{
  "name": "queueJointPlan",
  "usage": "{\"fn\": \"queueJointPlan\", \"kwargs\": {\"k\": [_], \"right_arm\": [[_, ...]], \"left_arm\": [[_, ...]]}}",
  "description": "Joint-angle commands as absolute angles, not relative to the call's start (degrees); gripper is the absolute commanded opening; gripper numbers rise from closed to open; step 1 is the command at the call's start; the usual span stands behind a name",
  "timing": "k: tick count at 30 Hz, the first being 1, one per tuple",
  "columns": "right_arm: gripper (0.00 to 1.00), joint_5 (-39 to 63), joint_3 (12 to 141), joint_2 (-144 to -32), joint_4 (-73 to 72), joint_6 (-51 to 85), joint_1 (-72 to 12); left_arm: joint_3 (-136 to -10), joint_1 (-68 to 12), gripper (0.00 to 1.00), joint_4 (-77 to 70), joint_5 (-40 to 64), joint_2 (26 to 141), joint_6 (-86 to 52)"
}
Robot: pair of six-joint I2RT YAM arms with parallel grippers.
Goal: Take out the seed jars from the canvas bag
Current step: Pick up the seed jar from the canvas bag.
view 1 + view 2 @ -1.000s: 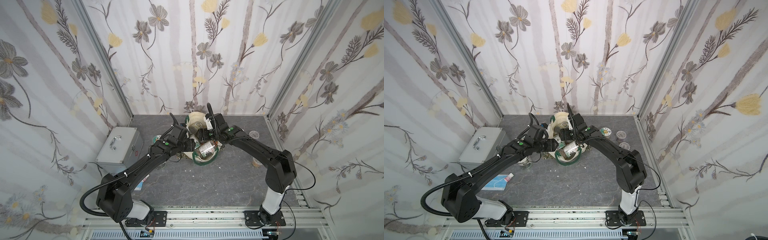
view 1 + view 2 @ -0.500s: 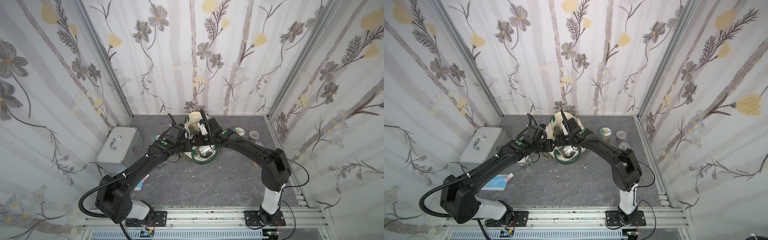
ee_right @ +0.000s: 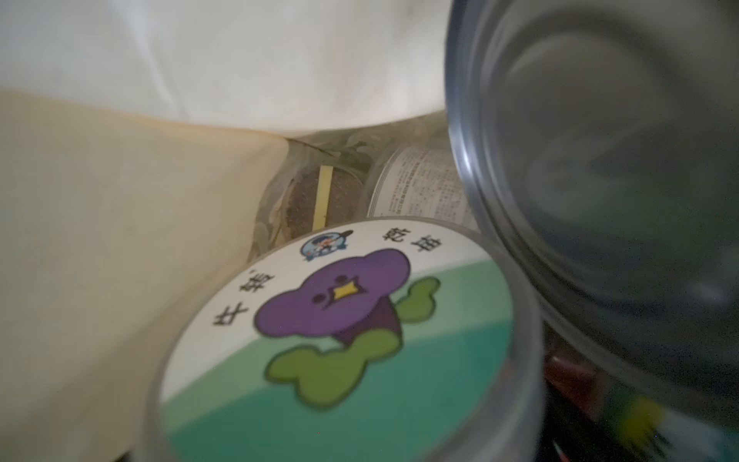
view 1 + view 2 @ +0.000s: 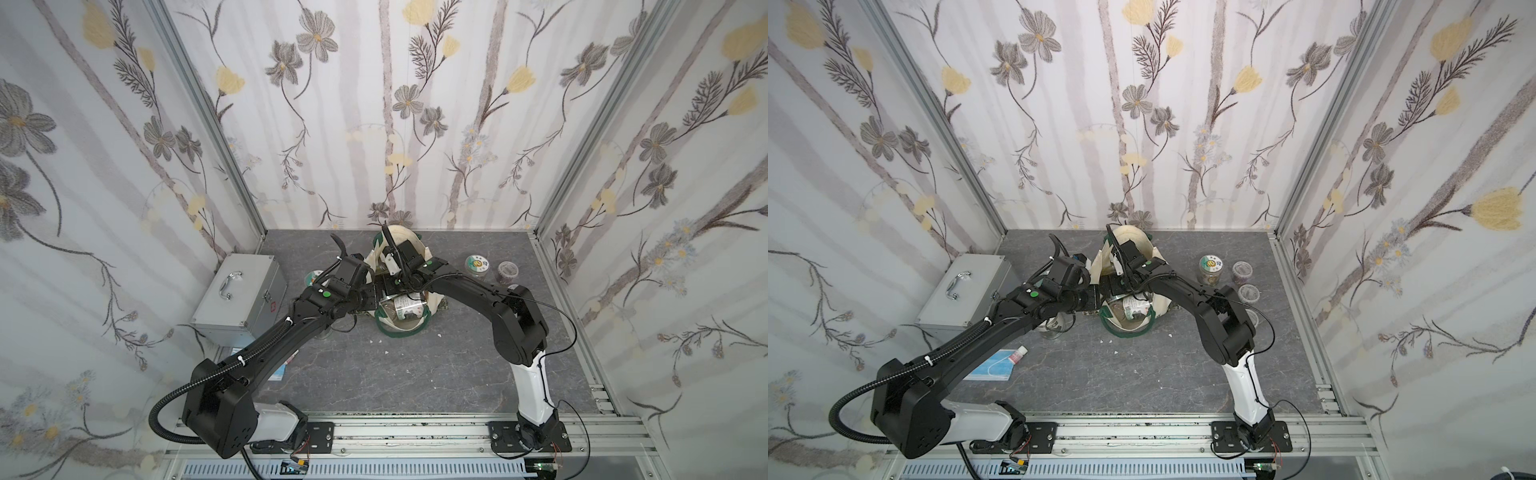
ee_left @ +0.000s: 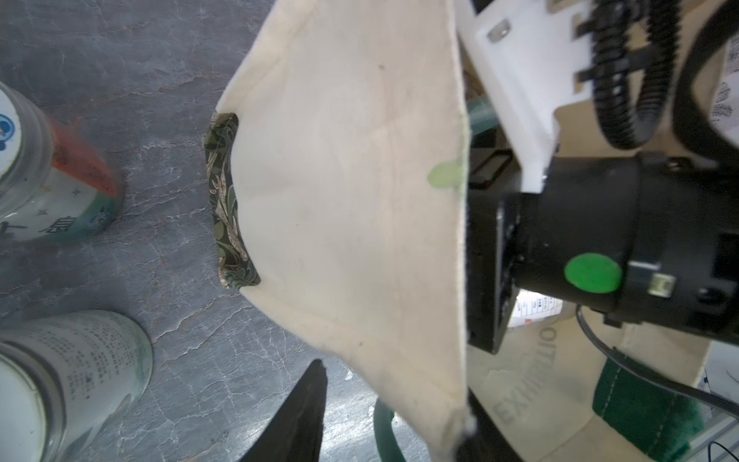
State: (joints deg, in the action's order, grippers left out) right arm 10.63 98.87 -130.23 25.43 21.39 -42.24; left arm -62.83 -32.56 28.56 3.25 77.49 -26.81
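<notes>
Seed jars (image 3: 340, 328) are lying packed inside the canvas bag (image 4: 434, 305), directly under our right gripper (image 4: 395, 291) sitting in the bag mouth; we can't tell its grip state. Same for our left gripper (image 4: 368, 305) at the rim. Some loose jars (image 4: 476, 264) are standing well right of the right gripper.

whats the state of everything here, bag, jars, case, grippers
canvas bag: mouth open, jars inside
seed jars in the bag: lidded, one lying sideways
seed jars on the table: standing upright
silver case: shut, lying flat
pink-capped bottle: capped, lying down
left gripper: at the bag's rim, grip unclear
right gripper: inside the bag, jaws hidden
</notes>
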Motion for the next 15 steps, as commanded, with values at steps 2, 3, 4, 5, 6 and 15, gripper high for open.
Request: {"fn": "queueJointPlan", "kwargs": {"k": [2,3,4,5,6,15], "right_arm": [[0.95,9.6,99.23,-131.37,28.17,21.08,-42.15],[0.92,9.6,99.15,-131.29,28.26,21.07,-42.02],[0.89,9.46,99.0,-130.84,28.23,21.07,-41.93],[0.86,9.26,98.9,-130.42,28.21,21.14,-41.88],[0.83,8.82,98.65,-129.6,27.93,21.26,-41.84],[0.7,7.82,92.91,-118.13,20.86,22.23,-41.18]], "left_arm": [[-62.84,-32.34,0.48,28.73,2.18,76.91,-27.32],[-62.98,-32.33,0.48,28.68,2.26,76.93,-27.31],[-63.1,-32.34,0.48,28.73,2.28,76.91,-27.36],[-63.14,-32.31,0.48,28.82,2.22,76.86,-27.42],[-63.19,-32.35,0.48,28.81,2.24,76.73,-27.43],[-64.0,-32.3,0.53,29.21,2.2,75.18,-28.21]]}}
